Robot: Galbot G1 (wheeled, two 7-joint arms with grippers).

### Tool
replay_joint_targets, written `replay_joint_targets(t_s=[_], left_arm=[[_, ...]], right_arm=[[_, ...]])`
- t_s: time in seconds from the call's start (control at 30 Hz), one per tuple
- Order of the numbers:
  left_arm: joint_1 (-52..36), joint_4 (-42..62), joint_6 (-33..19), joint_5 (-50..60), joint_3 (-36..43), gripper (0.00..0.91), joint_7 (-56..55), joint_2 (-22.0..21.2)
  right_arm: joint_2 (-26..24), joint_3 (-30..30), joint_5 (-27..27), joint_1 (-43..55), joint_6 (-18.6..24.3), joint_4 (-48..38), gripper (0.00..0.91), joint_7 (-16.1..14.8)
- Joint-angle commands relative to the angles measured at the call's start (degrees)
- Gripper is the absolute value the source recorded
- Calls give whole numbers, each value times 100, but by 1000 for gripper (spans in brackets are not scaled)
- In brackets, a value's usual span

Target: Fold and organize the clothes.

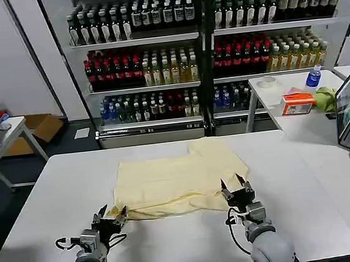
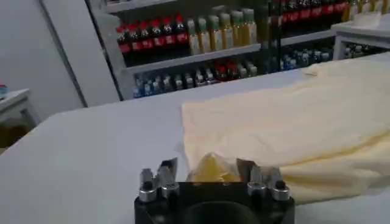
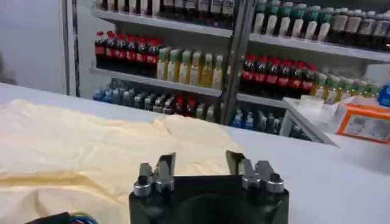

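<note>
Working at the near edge of the white table [image 1: 55, 181], we have the pale cream-yellow T-shirt [image 1: 174, 181] lying flat in the middle, already doubled over on itself with a sleeve [image 1: 211, 149] angled out toward the far right. Our left gripper [image 1: 112, 216] sits at the shirt's near left corner, jaws spread wide with a small bunched fold of fabric [image 2: 210, 167] between them but not pinched. Our right gripper [image 1: 236, 190] sits at the near right corner, jaws likewise wide and holding nothing, the hem just ahead of its fingertips. We judge the main risk to be an uneven grab: if we close on one layer only, the thin cloth will peel apart and the fold will skew. Closing at different heights could drag the shirt across the smooth tabletop rather than lift it. The bunch at the left could also slip free as we close.
</note>
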Motion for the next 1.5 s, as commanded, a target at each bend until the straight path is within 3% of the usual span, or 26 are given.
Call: replay_joint_targets(t_s=[0.03, 0.43, 0.47, 0.53, 0.57, 0.6, 0.67, 0.7, 0.73, 0.8, 1.5], left_arm=[[313, -102, -12, -108, -161, 907, -13, -108], [-116, 398, 56, -266, 84, 907, 6, -66], [-154, 423, 64, -296, 95, 877, 7, -60], [-222, 489, 74, -347, 111, 453, 7, -48], [-230, 498, 78, -355, 114, 353, 7, -39], [-280, 531, 77, -387, 124, 181, 6, -28], [-309, 548, 75, -403, 133, 81, 5, -15], [-326, 558, 75, -411, 136, 60, 4, 0], [-332, 563, 74, -415, 136, 40, 3, 6], [-334, 577, 79, -435, 134, 30, 4, 21], [14, 112, 75, -805, -118, 20, 116, 76]], right_arm=[[-4, 413, 23, -818, 47, 463, 907, -8], [-34, 580, 843, -773, -496, 145, 907, 213], [-31, 571, 936, -753, -534, 114, 907, 233], [-24, 545, 973, -730, -576, 51, 907, 240], [-21, 529, 984, -720, -586, 26, 907, 242], [-12, 486, 1015, -690, -611, -36, 826, 245], [-4, 442, 1045, -661, -638, -91, 302, 235], [3, 415, 1088, -640, -658, -124, 181, 237], [7, 403, 1107, -632, -670, -134, 71, 237], [16, 373, 1125, -609, -671, -202, 0, 233], [-154, 419, 1128, -718, -606, 53, 0, 152]])
